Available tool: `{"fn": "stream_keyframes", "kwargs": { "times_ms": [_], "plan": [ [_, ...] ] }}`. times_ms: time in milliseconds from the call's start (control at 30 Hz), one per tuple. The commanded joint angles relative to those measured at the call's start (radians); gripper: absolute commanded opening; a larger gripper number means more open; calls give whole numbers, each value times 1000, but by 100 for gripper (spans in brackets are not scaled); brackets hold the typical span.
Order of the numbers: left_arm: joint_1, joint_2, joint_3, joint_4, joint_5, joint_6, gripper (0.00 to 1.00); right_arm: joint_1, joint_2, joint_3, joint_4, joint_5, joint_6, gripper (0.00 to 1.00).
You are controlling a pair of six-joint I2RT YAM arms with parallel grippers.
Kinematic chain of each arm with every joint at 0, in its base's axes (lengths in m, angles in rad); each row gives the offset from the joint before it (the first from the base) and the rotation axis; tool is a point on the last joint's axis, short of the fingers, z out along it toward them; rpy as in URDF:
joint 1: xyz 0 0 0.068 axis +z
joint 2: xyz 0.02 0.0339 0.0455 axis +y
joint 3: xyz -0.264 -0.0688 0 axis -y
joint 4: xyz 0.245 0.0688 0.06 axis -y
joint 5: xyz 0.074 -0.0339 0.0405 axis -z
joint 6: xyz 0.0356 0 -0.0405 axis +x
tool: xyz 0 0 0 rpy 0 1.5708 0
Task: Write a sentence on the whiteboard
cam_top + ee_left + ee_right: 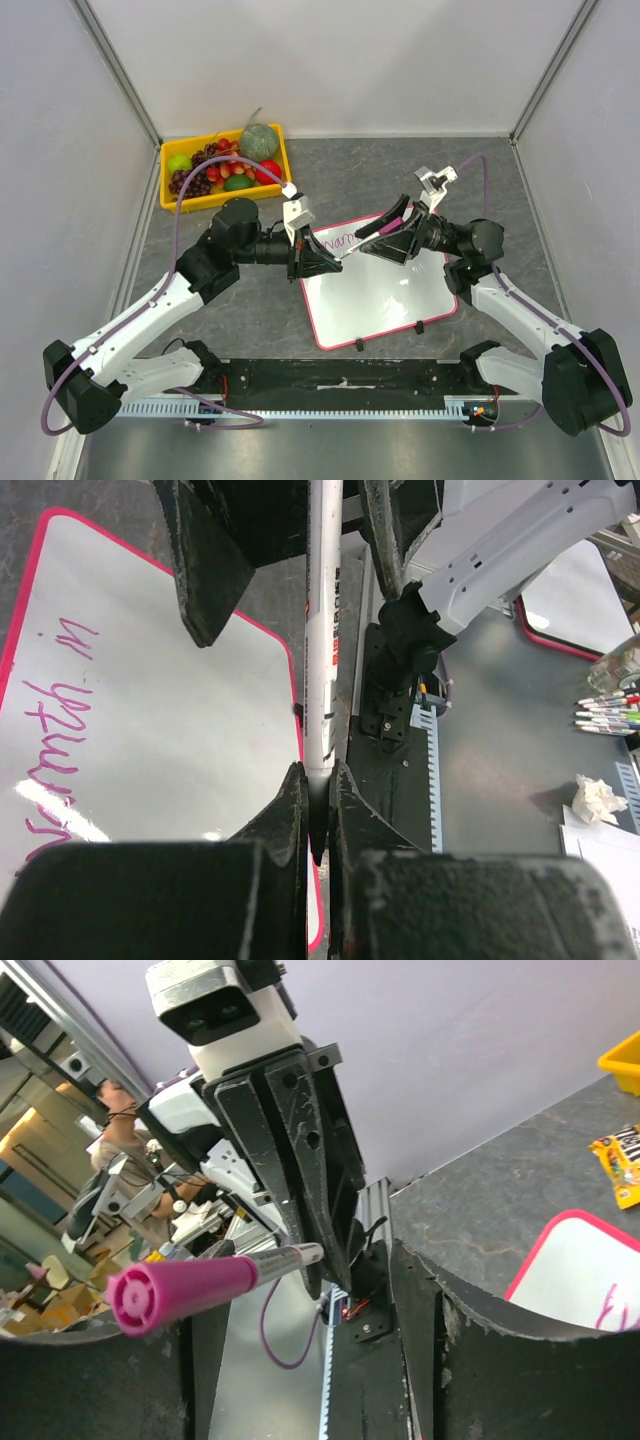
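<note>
Whiteboard (385, 300) sentence (340, 242) partly behind left pincer (318, 815) tight on marker (322, 630), right pincer (378, 243) spread wide

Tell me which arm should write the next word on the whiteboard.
Left. The left gripper is shut on the marker beside the whiteboard and its started sentence; the right gripper stands open.

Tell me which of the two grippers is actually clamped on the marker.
The left gripper: its fingers are pinched shut on the white barrel of the marker. The right gripper has its fingers wide apart around the magenta cap end, not closed on it.
</note>
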Motion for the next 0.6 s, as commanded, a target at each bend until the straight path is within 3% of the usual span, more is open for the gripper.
{"fn": "stream_keyframes", "kwargs": {
  "times_ms": [0, 167, 367, 467, 567],
  "plan": [
    [1, 25, 52, -16, 66, 54, 2, 8, 0, 28, 108, -56, 51, 66],
    [1, 47, 62, -13, 71, 51, 2, 28, -3, 31, 50, -57, 10, 55],
    [1, 56, 62, -2, 55, 49, 2, 61, -21, 57, -146, -47, -134, 45],
    [1, 53, 59, -1, 48, 49, 2, 66, -32, 65, -232, -35, -199, 32],
    [1, 51, 55, -4, 41, 50, 2, 66, -46, 68, -280, -24, -234, 28]
  ]
}}
